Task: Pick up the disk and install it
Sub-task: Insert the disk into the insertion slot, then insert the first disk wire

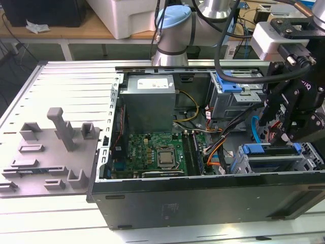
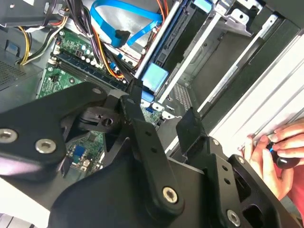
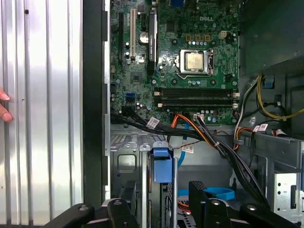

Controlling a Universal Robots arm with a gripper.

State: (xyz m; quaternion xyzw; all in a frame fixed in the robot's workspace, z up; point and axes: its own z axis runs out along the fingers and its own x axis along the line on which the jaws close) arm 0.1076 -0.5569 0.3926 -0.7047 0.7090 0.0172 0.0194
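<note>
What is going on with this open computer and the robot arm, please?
A robot arm is working inside an open computer case that lies on its side. Its gripper hangs open over the drive cage, with one finger on either side of the disk. The disk stands on edge and appears to sit in the cage. A person's hands hold a small black object beside the case.
</note>
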